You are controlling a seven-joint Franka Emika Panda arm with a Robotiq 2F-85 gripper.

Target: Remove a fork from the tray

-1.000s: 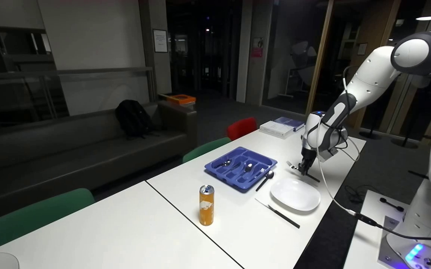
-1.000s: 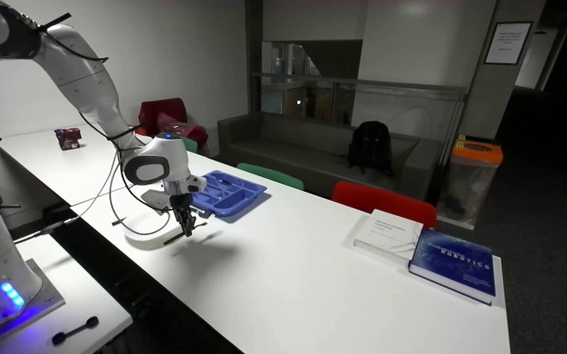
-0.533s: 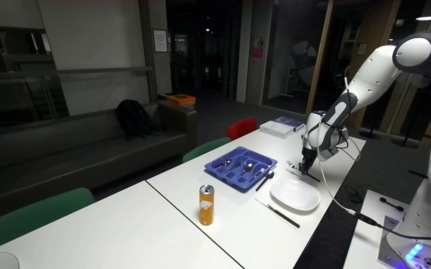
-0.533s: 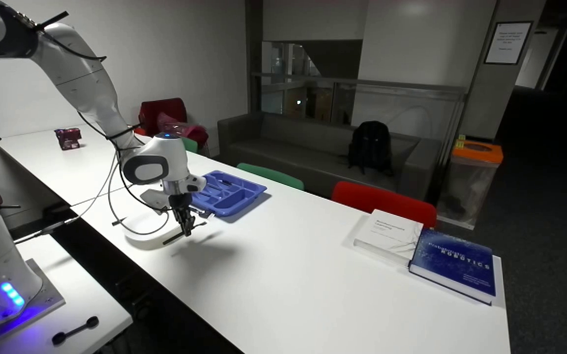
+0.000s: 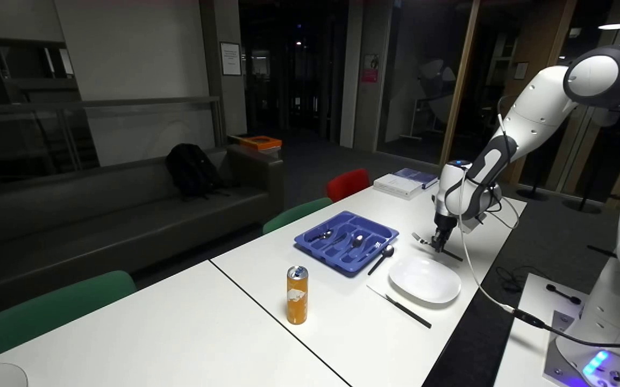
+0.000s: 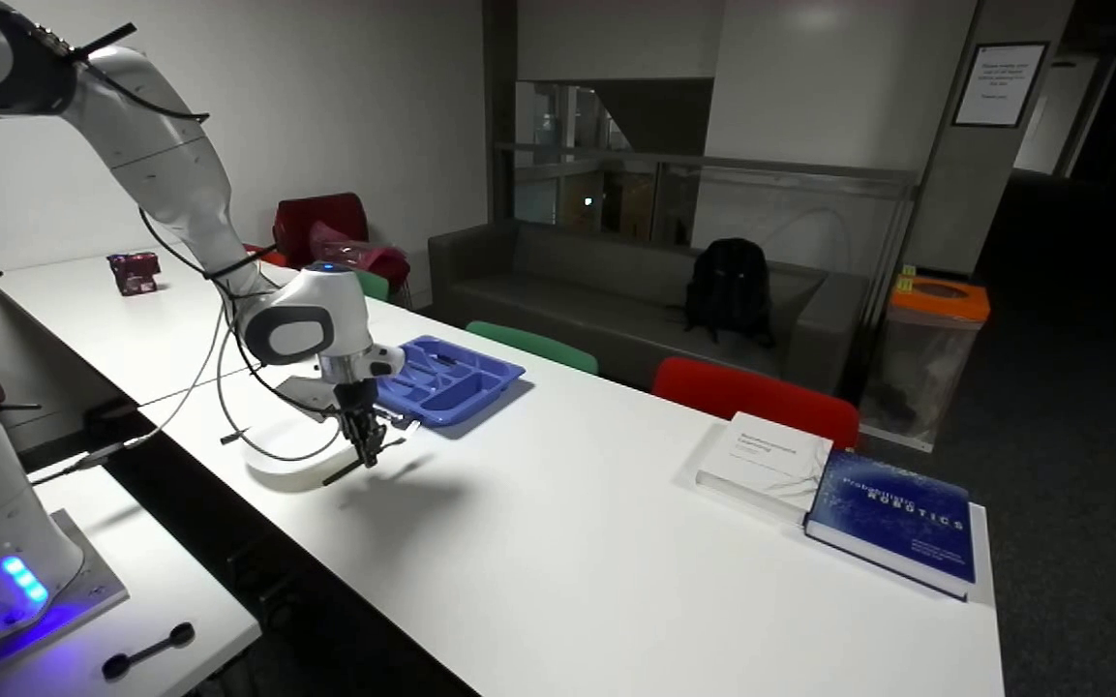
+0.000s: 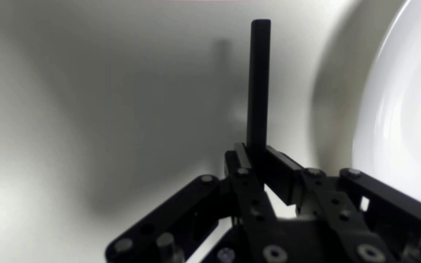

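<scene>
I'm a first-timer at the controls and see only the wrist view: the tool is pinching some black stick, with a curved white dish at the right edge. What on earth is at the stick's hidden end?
Observer: A silver, pronged head. In an exterior view it is plainly a fork.

Operator: Cutlery, how fun! Is it hanging over that tray I was told about?

Observer: No. In both exterior views the fork is outside the blue tray.

Operator: And is the tray bare?

Observer: No. An exterior view shows a spoon lying in it.
</scene>
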